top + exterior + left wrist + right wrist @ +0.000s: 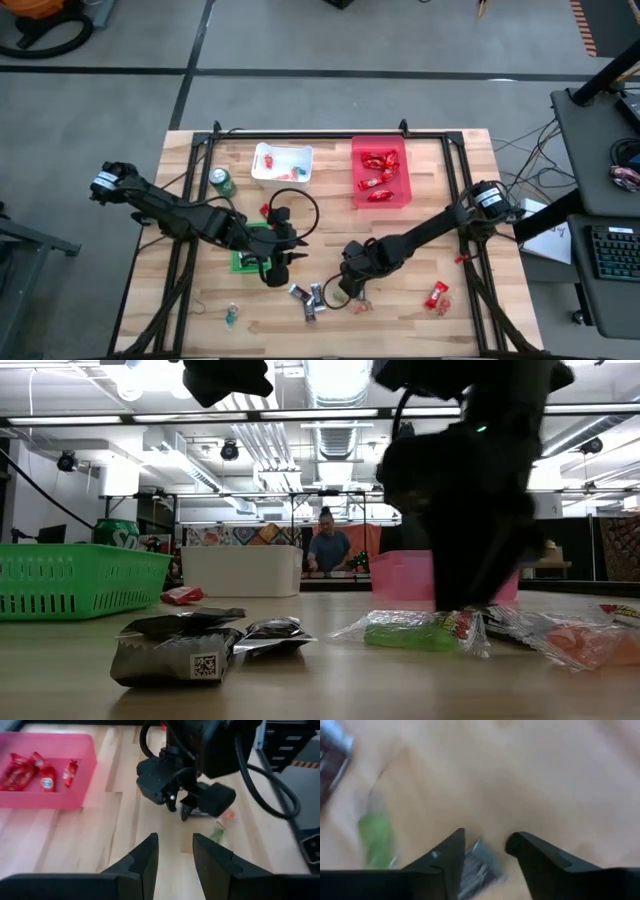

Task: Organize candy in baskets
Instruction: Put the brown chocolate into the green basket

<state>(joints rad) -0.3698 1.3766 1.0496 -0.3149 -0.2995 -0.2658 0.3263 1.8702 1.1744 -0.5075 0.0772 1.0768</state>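
Wooden tabletop, right gripper open around silver candy; left gripper open, just left of centre.

The desk is pale striped wood with a black frame. At upper right sits a translucent red basket of red-wrapped bars; at upper centre a white basket; at centre left a bright green basket beside a green can. Dark silver-wrapped mini bars lie low, near a green piece.
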